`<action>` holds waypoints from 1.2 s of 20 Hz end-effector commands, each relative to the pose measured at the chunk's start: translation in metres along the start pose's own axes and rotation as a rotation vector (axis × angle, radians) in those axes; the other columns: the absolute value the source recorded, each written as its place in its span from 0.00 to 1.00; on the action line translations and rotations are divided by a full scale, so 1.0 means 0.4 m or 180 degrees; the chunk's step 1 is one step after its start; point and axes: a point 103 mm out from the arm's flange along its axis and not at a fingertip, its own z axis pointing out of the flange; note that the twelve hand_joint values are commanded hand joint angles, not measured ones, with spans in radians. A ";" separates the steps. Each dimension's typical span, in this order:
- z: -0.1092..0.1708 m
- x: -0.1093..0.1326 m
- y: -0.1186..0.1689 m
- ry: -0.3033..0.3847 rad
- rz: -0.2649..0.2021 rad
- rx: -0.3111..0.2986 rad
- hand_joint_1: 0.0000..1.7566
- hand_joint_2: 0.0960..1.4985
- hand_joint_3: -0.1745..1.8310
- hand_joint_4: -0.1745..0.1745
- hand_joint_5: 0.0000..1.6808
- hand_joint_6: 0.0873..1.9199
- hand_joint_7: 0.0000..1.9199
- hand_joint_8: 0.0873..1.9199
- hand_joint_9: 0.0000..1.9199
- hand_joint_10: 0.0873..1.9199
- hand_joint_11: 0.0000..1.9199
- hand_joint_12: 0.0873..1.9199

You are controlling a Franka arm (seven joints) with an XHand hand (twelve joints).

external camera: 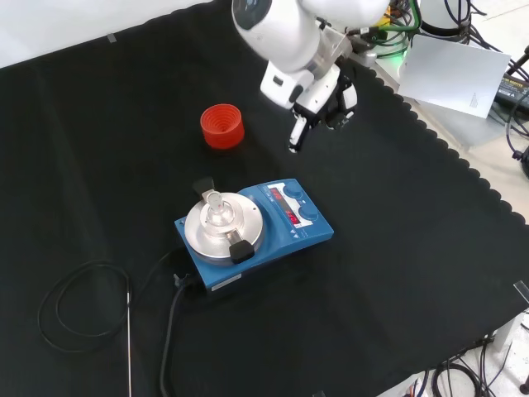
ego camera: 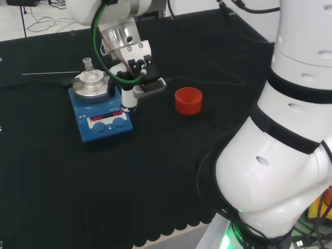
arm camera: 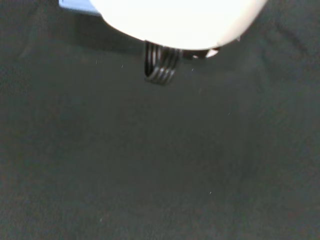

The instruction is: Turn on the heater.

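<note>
**Hand beside the heater**

On the black-clothed counter we see the blue heater — a small flask on its plate. The hand hovers just beside it, one finger pointing down, others curled. A red ring stands nearby.

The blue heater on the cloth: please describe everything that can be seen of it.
The heater is a low blue box with a round silver metal plate on top, where a small clear glass flask stands. Its sloped panel carries two lit red displays and two blue knobs. A black cable leaves its back end. It sits flat on the black cloth; the hand hangs beside the panel, not touching.
</note>
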 end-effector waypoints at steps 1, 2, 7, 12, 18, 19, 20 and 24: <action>0.024 0.038 0.028 -0.0110 -0.0127 0.0301 0.83 0.26 0.77 0.44 0.20 0.08 0.82 0.86 0.86 0.77 0.80 0.78; 0.027 0.040 0.032 -0.0119 -0.0137 0.0309 0.84 0.26 0.77 0.45 0.20 0.08 0.82 0.86 0.86 0.77 0.80 0.78; 0.038 0.061 0.055 -0.0188 -0.0164 0.0388 0.84 0.26 0.77 0.46 0.21 0.07 0.82 0.86 0.86 0.77 0.80 0.78; 0.041 0.079 0.075 -0.0221 -0.0175 0.0467 0.84 0.26 0.77 0.46 0.21 0.06 0.82 0.86 0.86 0.77 0.80 0.78; 0.040 0.095 0.098 -0.0259 -0.0194 0.0555 0.83 0.26 0.78 0.47 0.21 0.05 0.82 0.86 0.86 0.77 0.80 0.78; 0.040 0.097 0.101 -0.0267 -0.0194 0.0558 0.83 0.26 0.78 0.47 0.21 0.05 0.82 0.86 0.86 0.77 0.80 0.78; 0.040 0.098 0.105 -0.0273 -0.0193 0.0561 0.83 0.26 0.78 0.47 0.21 0.05 0.82 0.86 0.86 0.77 0.80 0.78; 0.043 0.093 0.120 -0.0292 -0.0171 0.0583 0.83 0.26 0.78 0.47 0.22 0.05 0.82 0.86 0.86 0.77 0.80 0.78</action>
